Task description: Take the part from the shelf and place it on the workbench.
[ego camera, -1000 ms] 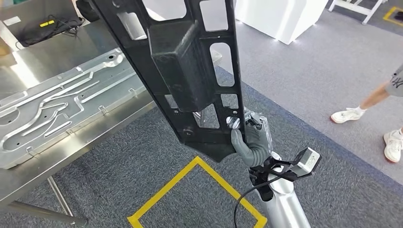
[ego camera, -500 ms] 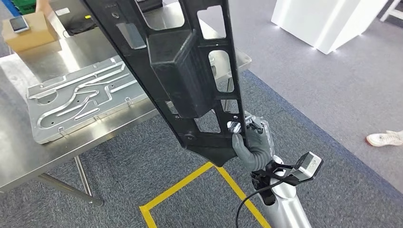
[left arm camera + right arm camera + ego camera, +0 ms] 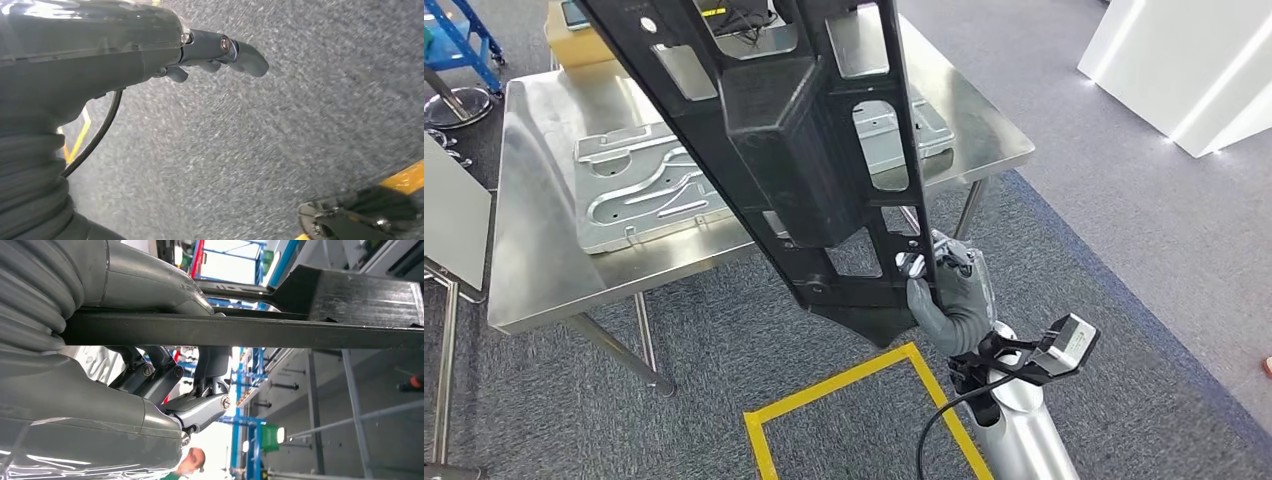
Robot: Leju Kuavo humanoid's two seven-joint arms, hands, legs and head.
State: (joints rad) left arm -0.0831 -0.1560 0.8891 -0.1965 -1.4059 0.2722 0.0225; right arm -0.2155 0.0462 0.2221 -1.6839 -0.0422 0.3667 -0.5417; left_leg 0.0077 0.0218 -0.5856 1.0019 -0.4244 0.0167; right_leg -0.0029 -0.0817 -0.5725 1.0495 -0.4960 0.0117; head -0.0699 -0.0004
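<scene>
One hand, your right hand point(image 3: 952, 295), is pinching the black frame part point(image 3: 799, 150) at its lower end; its long axis is rising over the steel workbench point(image 3: 534, 280) ahead-left; your left hand point(image 3: 220, 50) is hanging, fingers loosely curled on nothing.

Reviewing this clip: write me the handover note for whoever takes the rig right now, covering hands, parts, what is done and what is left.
Right hand: grips the lower end of the long black plastic frame part, held up and tilted in front of the head camera.
Left hand: hangs over the grey carpet, holds nothing, fingers partly curled.
Workbench: steel table ahead, already bearing a stamped metal panel.
Done: part is off the shelf and carried to the bench.
Left: lower the part onto the workbench and release. Yellow floor tape marks the spot by the robot.
</scene>
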